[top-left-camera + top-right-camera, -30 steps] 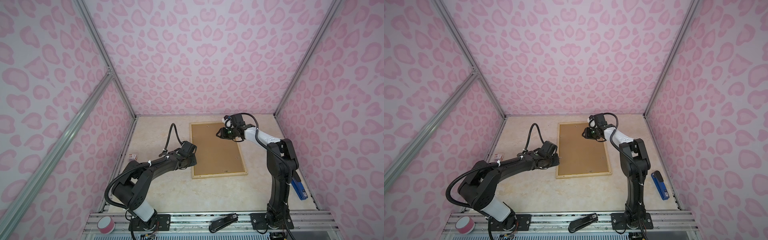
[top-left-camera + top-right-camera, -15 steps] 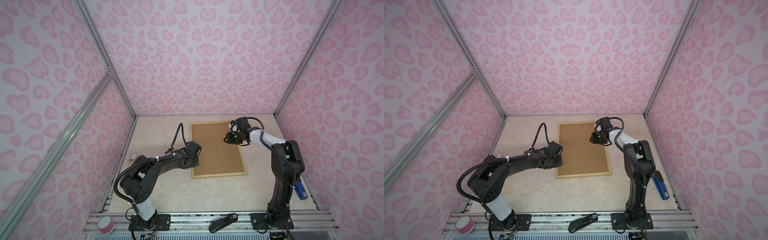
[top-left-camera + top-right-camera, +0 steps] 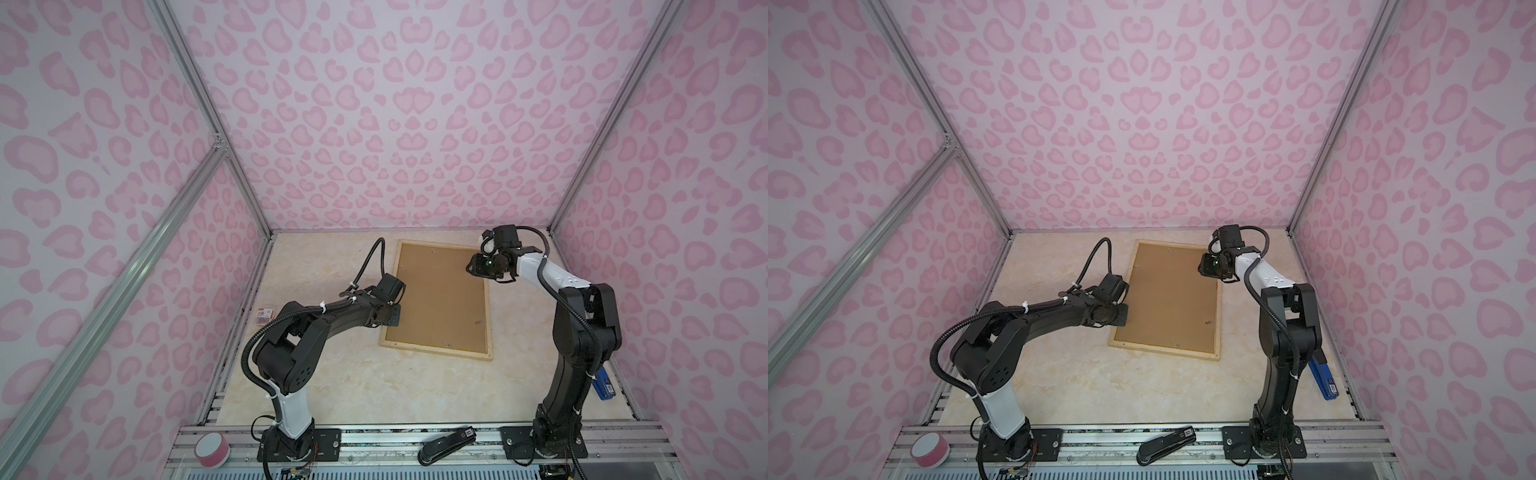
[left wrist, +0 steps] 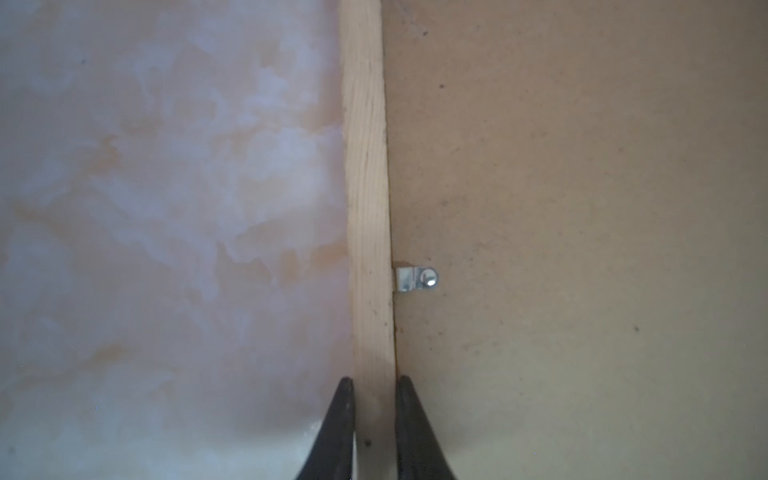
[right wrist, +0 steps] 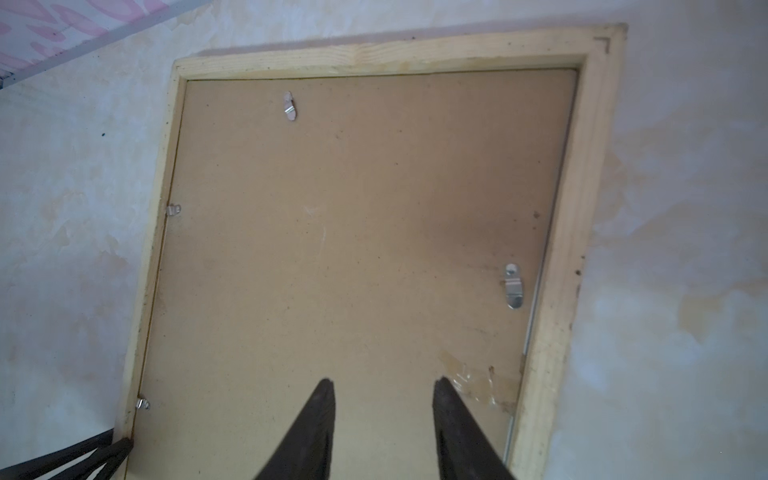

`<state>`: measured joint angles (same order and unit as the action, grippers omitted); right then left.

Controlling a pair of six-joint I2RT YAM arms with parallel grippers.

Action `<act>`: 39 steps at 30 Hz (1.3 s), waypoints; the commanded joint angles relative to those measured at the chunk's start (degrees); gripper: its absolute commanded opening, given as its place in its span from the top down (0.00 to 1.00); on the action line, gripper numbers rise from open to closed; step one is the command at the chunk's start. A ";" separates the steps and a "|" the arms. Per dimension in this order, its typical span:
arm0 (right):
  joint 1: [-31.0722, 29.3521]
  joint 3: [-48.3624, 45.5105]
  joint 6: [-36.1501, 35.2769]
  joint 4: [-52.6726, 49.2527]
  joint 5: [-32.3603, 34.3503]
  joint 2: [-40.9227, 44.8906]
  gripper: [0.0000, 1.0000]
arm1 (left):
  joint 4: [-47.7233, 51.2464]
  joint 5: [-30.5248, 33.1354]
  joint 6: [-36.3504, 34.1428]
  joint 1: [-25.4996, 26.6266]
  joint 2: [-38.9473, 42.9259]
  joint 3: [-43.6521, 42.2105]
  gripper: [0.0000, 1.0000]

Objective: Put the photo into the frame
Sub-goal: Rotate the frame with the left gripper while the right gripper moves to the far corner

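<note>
The frame [image 3: 436,351] [image 3: 1163,351] of pale wood lies flat on the table, back side up, with a brown backing board [image 3: 440,299] [image 3: 1173,299] filling it. The photo is hidden. My left gripper [image 3: 392,321] [image 3: 1123,318] sits low at the frame's left side. In the left wrist view its gripper [image 4: 372,380] is shut on the wood strip of the frame [image 4: 368,187], one finger on each side. My right gripper [image 3: 473,266] [image 3: 1202,268] [image 5: 384,380] hovers open over the board [image 5: 353,228] near the frame's far right strip [image 5: 573,249], holding nothing.
Small metal clips [image 4: 415,278] [image 5: 513,286] sit on the board's edges. A small packet [image 3: 266,316] lies by the left wall. A blue stapler [image 3: 604,386] lies behind the right arm's base. A black stapler [image 3: 446,446] and a pink tape roll [image 3: 212,449] rest on the front rail.
My left gripper has shifted onto the frame's left strip and closed on it. My right gripper has moved to the right, still open.
</note>
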<state>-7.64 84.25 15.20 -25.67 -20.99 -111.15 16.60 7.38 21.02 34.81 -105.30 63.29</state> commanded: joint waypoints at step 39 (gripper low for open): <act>5.79 59.72 -4.21 -25.60 3.47 -42.54 0.62 | 2.26 -2.19 20.11 4.38 15.17 -18.47 0.75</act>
<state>-2.09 146.04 12.21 -45.76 -16.97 -154.54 19.40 2.85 40.01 39.77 -89.08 44.23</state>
